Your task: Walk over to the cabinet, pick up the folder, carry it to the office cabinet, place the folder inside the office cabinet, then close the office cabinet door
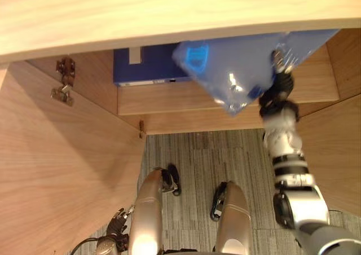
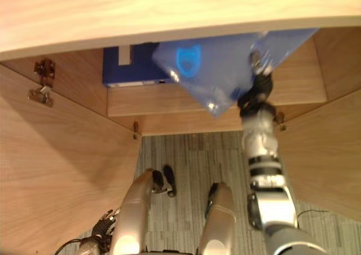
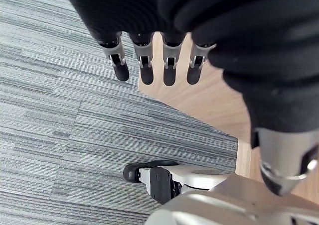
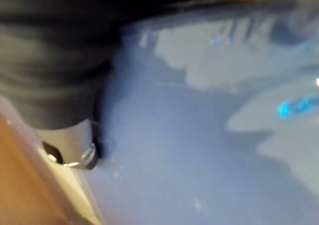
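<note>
You're in office, by look of it. Grey striped carpet tiles (image 3: 60, 115) on floor. Light wood-laminate cabinet (image 1: 169, 12) in front of you, left door (image 1: 62, 170) swung open, metal hinge (image 1: 64, 81) beside it. Dark blue box file (image 1: 144, 66) on shelf (image 1: 169, 101) inside. Translucent blue folder (image 1: 237, 69) at cabinet opening.

Translucent blue folder (image 1: 225, 69), tilted, gripped by right hand (image 1: 280, 88), at middle to right of office cabinet (image 1: 169, 100) opening; door (image 1: 56, 170) open.
</note>
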Motion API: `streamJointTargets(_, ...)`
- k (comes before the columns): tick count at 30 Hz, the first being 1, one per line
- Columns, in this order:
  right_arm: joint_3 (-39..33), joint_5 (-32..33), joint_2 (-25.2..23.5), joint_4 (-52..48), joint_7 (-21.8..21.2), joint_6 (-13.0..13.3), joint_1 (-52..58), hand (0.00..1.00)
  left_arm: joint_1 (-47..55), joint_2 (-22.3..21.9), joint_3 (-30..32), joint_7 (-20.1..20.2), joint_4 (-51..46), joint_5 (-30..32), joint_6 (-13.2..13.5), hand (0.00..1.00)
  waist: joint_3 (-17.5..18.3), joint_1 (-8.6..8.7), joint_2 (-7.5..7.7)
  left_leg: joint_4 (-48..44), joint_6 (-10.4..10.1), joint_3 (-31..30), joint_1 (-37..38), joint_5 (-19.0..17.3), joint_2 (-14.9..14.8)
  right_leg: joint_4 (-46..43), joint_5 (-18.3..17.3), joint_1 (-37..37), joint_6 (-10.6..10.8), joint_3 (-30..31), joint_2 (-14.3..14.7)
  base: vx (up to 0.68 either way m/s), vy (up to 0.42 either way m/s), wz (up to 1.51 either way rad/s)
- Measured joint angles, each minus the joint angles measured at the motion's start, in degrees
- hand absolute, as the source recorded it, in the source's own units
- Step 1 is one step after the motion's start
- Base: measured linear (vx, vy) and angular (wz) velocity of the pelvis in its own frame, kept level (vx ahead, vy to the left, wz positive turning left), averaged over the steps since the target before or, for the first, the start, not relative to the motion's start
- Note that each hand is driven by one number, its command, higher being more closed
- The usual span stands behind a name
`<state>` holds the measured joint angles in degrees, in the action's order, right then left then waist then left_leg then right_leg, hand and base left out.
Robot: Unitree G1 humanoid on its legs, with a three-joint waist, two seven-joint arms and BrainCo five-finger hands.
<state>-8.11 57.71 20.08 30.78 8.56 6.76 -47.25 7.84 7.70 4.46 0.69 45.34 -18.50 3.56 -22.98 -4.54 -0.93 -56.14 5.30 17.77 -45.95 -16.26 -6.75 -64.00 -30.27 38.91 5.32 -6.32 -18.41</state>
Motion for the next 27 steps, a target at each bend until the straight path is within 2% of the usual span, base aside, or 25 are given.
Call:
streamJointTargets(3, -2.31, 8.43, -0.25, 1.11, 1.31, 0.17, -4.19, 1.00, 0.00, -0.33, -0.03, -0.75, -1.01, -0.29, -0.34, 0.00, -0.16, -0.92, -0.23, -0.40, 0.41, -0.95, -1.77, 0.46, 0.44, -0.37, -0.01, 0.90, -0.01, -1.00, -0.46, 0.00, 0.026, 0.18)
streamJointTargets(5, -5.92, 16.94, -0.37, 3.73, 3.50, 2.28, -9.82, 1.00, -0.02, -0.70, -0.12, -1.64, -2.19, -0.76, -0.85, 0.00, -0.51, -1.69, -0.47, -1.02, 0.47, -1.70, -2.94, 0.56, 0.57, -0.66, -0.04, 1.24, -0.05, -1.73, -0.59, 0.02, 0.032, 0.16)
streamJointTargets(6, -7.23, 18.83, -0.62, 4.03, 4.22, 3.33, -11.07, 1.00, -0.02, -0.80, -0.18, -1.77, -2.39, -1.14, -0.90, 0.00, -0.56, -1.95, -0.55, -1.18, 0.47, -1.89, -3.15, 0.56, 0.65, -0.83, -0.08, 1.26, -0.09, -1.95, -0.69, 0.02, 0.032, 0.19)
streamJointTargets(8, -10.10, 21.75, -0.73, 6.68, 7.45, 7.97, -14.97, 1.00, -0.01, -0.82, -0.66, -2.15, -3.31, -2.29, -1.59, 0.00, -0.57, -2.54, -0.57, -1.84, 0.55, -2.98, -4.85, 0.68, 1.53, -1.77, -0.83, 1.93, -0.25, -3.12, -1.66, 0.01, 0.017, 0.30)
streamJointTargets(12, -13.59, 22.13, -0.61, 9.16, 9.97, 8.97, -19.33, 1.00, -0.02, -0.88, -1.30, -2.96, -4.44, -2.79, -2.08, 0.00, -1.03, -3.01, -1.06, -2.76, 0.32, -4.11, -7.15, 0.99, 2.07, -3.07, -1.41, 3.33, -0.41, -3.99, -2.10, 0.00, -0.004, 0.19)
streamJointTargets(14, -15.44, 22.12, 0.99, 12.76, 11.49, 7.44, -23.43, 1.00, -0.02, -0.86, -1.97, -3.05, -5.40, -2.81, -2.08, 0.00, -1.79, -3.15, -1.71, -2.74, 0.04, -4.91, -9.12, 1.83, 2.79, -4.08, -1.63, 4.81, -0.79, -4.69, -2.82, -0.02, -0.017, 0.25)
streamJointTargets(19, -13.97, 22.32, 5.91, 18.93, 12.09, 3.14, -28.96, 1.00, -0.04, -0.89, -3.38, -3.08, -6.66, -4.10, -2.07, 0.00, -2.78, -4.00, -2.97, -2.70, -0.40, -5.69, -13.42, 3.58, 3.61, -6.20, -1.93, 9.07, -1.29, -5.18, -3.64, -0.02, -0.037, 0.18)
streamJointTargets(22, -11.92, 23.78, 7.59, 21.55, 13.22, 2.14, -29.76, 1.00, -0.42, -1.28, -3.60, -3.52, -6.65, -4.83, -1.99, 0.00, -2.84, -4.38, -3.04, -2.82, -0.32, -6.20, -16.48, 4.79, 3.67, -7.44, -2.06, 12.25, -1.58, -5.38, -3.67, -0.01, -0.063, 0.12)
streamJointTargets(27, -11.62, 23.55, 10.18, 25.51, 15.87, 1.30, -29.79, 1.00, -2.02, -2.60, -3.33, -4.95, -6.38, -4.87, -2.07, 0.00, -3.85, -4.34, -4.15, -2.98, -0.63, -7.13, -19.88, 6.12, 4.23, -9.11, -2.39, 15.49, -2.22, -5.87, -4.11, -0.01, -0.068, 0.13)
